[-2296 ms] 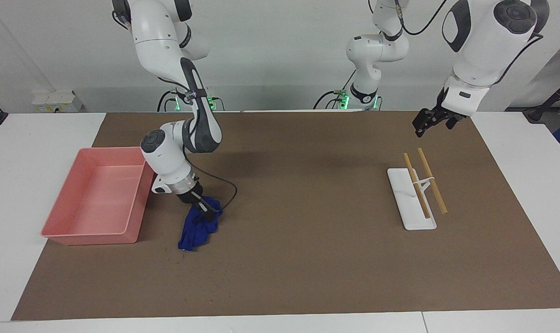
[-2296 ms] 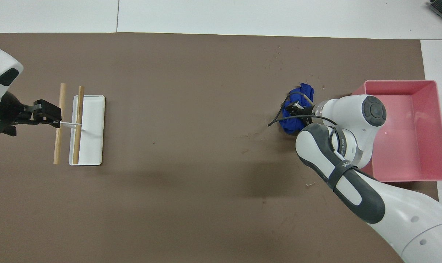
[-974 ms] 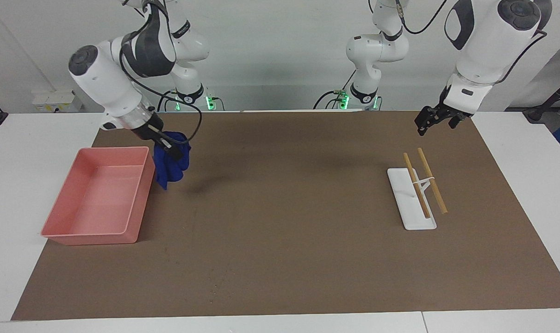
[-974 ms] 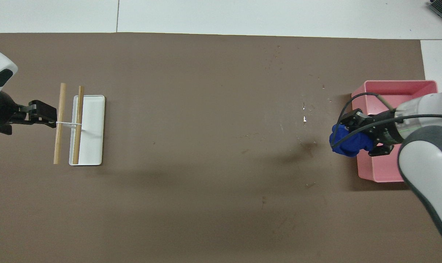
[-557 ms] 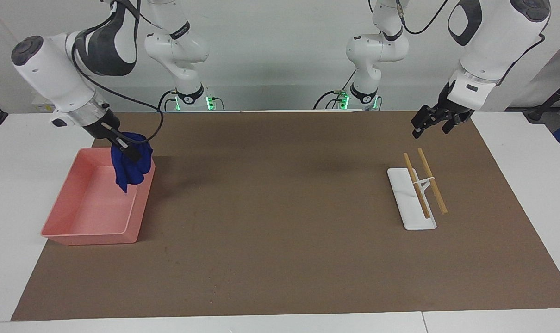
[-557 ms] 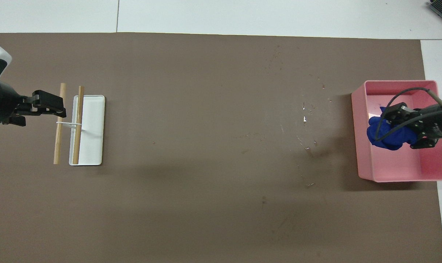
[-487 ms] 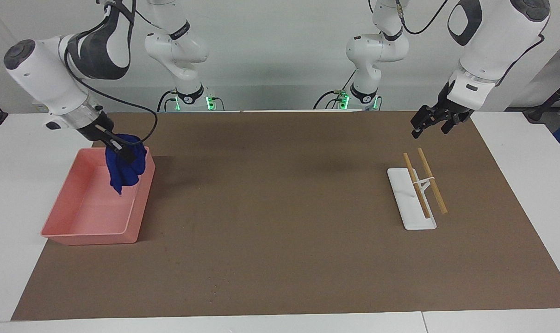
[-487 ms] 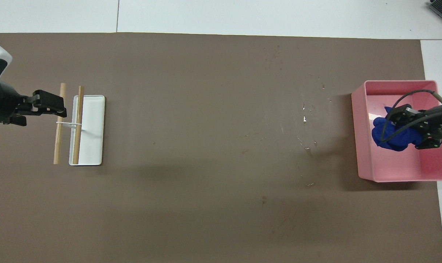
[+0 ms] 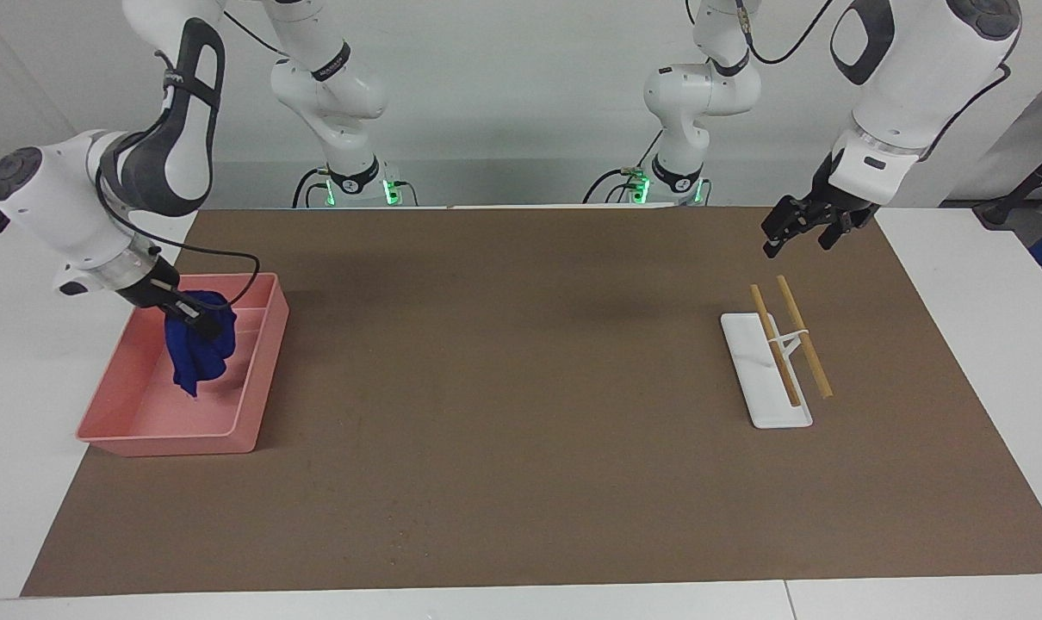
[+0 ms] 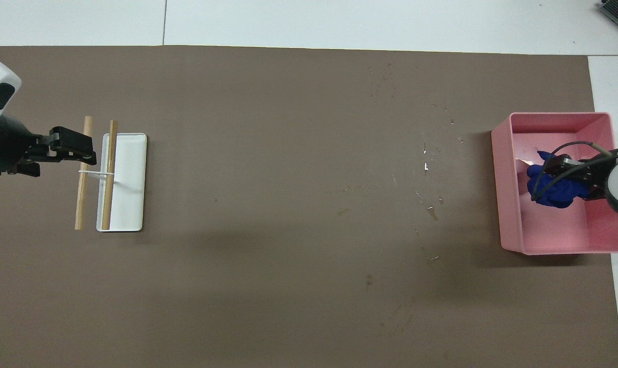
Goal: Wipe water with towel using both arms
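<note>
Two arms: the right claw (image 9: 201, 320), clamped on the blue towel (image 9: 195, 355), has carried it off the brown counter (image 9: 521, 448) and lowered it into the pink tray (image 9: 263, 366), suggesting wiping is over, though water (image 10: 425, 166) specks remain; the left claw (image 9: 778, 233), its opening unreadable, waits above the white stand (image 9: 758, 392).

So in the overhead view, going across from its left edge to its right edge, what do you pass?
Left arm's black pincer → white flat stand with two wooden sticks → pale water specks on the brown mat → pink plastic tray with the royal-blue towel hanging over it.
</note>
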Robot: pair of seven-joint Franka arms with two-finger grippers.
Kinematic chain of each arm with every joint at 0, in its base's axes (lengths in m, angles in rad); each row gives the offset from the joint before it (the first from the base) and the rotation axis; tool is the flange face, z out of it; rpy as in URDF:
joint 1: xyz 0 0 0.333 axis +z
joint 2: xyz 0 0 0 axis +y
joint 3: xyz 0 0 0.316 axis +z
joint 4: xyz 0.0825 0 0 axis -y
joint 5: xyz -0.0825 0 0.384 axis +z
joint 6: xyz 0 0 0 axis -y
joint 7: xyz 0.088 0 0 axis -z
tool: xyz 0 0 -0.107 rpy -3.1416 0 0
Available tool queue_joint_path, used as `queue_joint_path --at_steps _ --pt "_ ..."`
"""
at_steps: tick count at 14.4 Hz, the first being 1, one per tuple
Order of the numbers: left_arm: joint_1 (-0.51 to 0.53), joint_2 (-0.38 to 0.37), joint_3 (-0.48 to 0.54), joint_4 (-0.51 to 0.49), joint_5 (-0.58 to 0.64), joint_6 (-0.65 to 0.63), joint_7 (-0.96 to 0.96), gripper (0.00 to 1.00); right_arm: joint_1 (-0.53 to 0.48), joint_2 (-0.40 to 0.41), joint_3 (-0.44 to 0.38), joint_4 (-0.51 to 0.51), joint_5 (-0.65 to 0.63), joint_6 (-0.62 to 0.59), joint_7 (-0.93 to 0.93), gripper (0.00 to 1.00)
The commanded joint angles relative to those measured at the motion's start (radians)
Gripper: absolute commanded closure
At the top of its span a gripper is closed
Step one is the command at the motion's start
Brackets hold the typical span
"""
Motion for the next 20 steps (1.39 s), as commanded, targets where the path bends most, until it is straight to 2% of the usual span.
queue_joint_path --at_steps 1,3,4,5,6,7,15,20 --pt "-0.016 -0.008 0.003 -0.002 0.050 -0.024 0.008 0.00 -0.023 -0.032 0.012 -0.094 -0.066 0.118 -0.051 1.00" --pt "-0.016 -0.008 0.003 0.000 0.050 -0.024 0.008 0.00 -0.023 -0.030 0.012 -0.128 -0.108 0.150 -0.050 1.00" --pt "-0.018 -0.008 0.003 -0.002 0.050 -0.022 0.008 0.00 -0.023 -0.035 0.012 -0.138 -0.108 0.144 -0.050 0.91" --pt "-0.023 -0.010 0.003 -0.003 0.050 -0.022 0.008 0.00 -0.023 -0.036 0.012 -0.138 -0.108 0.132 -0.044 0.41" --pt "-0.026 -0.010 0.003 -0.002 0.050 -0.021 0.008 0.00 -0.023 -0.038 0.013 -0.137 -0.108 0.123 -0.042 0.11" --pt "-0.024 -0.008 0.003 0.000 0.050 -0.018 0.008 0.00 -0.023 -0.038 0.012 -0.129 -0.108 0.097 -0.050 0.00" --pt "-0.023 -0.006 0.005 0.003 0.050 -0.010 0.004 0.00 0.001 -0.182 0.038 -0.021 -0.142 -0.089 -0.102 0.00" --pt "-0.015 -0.006 0.005 0.007 0.050 -0.009 0.004 0.00 0.114 -0.173 0.053 0.151 -0.145 -0.219 -0.082 0.00"
